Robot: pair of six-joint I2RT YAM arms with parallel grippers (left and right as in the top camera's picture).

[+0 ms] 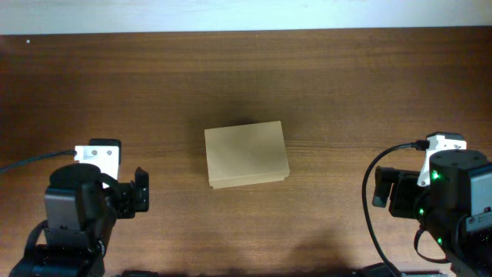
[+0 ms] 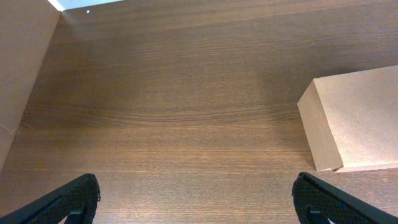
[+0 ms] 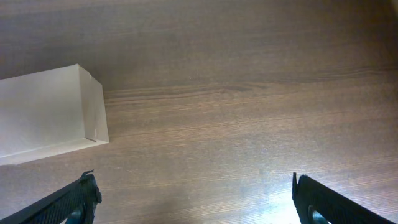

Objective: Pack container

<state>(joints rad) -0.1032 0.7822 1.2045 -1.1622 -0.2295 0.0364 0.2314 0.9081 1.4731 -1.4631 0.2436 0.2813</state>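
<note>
The container (image 1: 246, 154) is a small tan cardboard box lying shut in the middle of the wooden table (image 1: 323, 85). My left gripper (image 1: 141, 191) rests at the front left, well apart from it. In the left wrist view the container (image 2: 357, 118) lies ahead to the right, and the left gripper (image 2: 198, 200) stands open over bare wood. My right gripper (image 1: 382, 187) sits at the front right, also apart from the box. The right wrist view has the container (image 3: 43, 115) ahead to the left, with the right gripper (image 3: 196, 200) open and holding nothing.
A large tan cardboard surface (image 2: 22, 62) fills the upper left of the left wrist view; it does not show from overhead. A pale strip (image 1: 246, 14) runs along the table's far edge. Black cables (image 1: 369, 208) trail beside the right arm.
</note>
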